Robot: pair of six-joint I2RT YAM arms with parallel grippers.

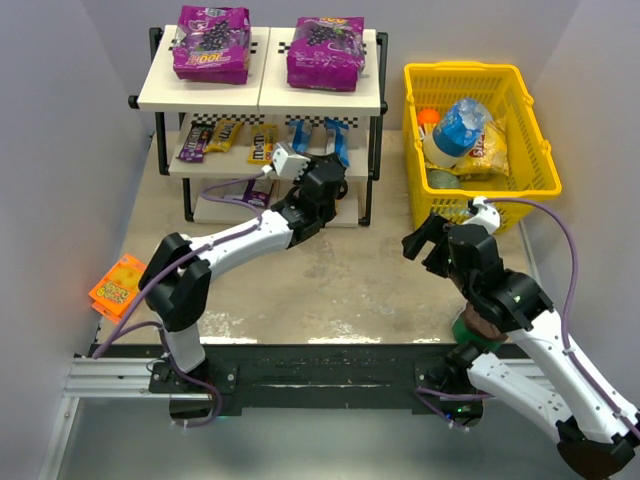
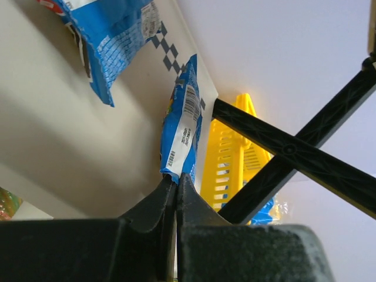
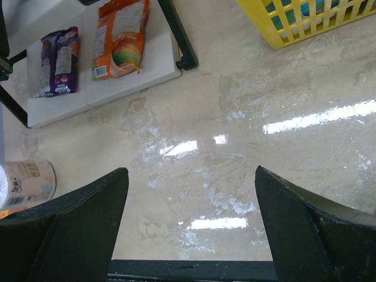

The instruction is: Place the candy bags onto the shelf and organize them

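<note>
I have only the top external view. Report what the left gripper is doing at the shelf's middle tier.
Observer: The left gripper is shut on the end seam of a blue candy bag, barcode side toward the wrist camera.
Operator: Now the right gripper.
Observer: The right gripper is open with nothing between its fingers, above bare table.
Operator: Tell me what the bottom tier holds.
Observer: An orange candy bag and a dark-purple candy bag lie flat on the bottom tier, side by side.
</note>
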